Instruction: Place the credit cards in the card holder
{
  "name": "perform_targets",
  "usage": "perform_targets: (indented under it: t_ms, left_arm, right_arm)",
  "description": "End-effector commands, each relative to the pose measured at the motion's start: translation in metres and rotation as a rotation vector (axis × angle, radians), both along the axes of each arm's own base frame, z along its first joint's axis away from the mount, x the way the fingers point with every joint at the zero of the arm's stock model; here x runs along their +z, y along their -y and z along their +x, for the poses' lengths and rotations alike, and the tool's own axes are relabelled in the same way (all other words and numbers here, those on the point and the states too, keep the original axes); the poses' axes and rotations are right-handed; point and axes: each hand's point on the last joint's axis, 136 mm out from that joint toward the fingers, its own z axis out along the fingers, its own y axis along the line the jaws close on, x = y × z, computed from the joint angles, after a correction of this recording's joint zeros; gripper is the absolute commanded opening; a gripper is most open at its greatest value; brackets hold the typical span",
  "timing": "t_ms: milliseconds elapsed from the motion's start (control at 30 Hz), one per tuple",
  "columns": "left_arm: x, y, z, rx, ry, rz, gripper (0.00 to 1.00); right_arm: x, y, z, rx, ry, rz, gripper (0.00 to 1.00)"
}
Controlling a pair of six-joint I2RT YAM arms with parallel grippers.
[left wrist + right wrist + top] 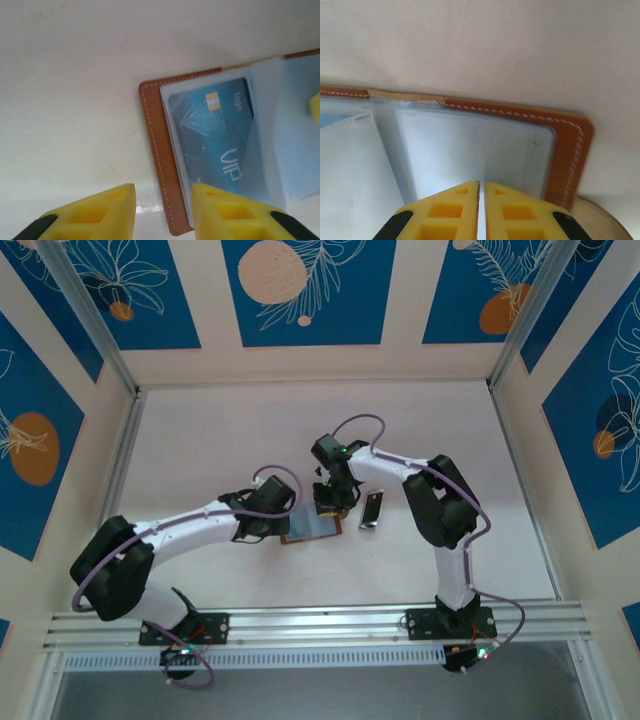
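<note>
The brown leather card holder (313, 530) lies open on the table between the two arms. Its stitched edge (155, 130) frames clear plastic sleeves. A blue credit card (220, 135) printed "VIP" sits inside the left sleeve. My left gripper (164, 210) is open, its yellow fingers standing either side of the holder's brown edge with nothing gripped. My right gripper (479, 186) is shut, its tips down over the empty clear sleeve on the holder's other half (570, 150). One of its fingertips (315, 107) shows at the edge of the left wrist view.
A narrow black rectangular piece (371, 510) with silvery edges lies just right of the holder, beside the right gripper (330, 508). Metal posts and patterned walls enclose the pale table (200, 440). A rail runs along the near edge (320, 625).
</note>
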Motion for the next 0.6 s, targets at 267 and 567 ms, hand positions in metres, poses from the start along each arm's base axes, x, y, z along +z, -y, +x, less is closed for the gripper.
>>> perform_targets:
  t_ms: [267, 567]
  left_arm:
    - [-0.003, 0.034, 0.009, -0.077, -0.044, -0.081, 0.22]
    - [0.002, 0.037, 0.015, -0.072, -0.033, -0.087, 0.22]
  right_arm:
    - [0.037, -0.014, -0.01, 0.042, 0.043, 0.09, 0.13]
    - [0.028, -0.025, -0.019, 0.06, -0.007, 0.126, 0.13]
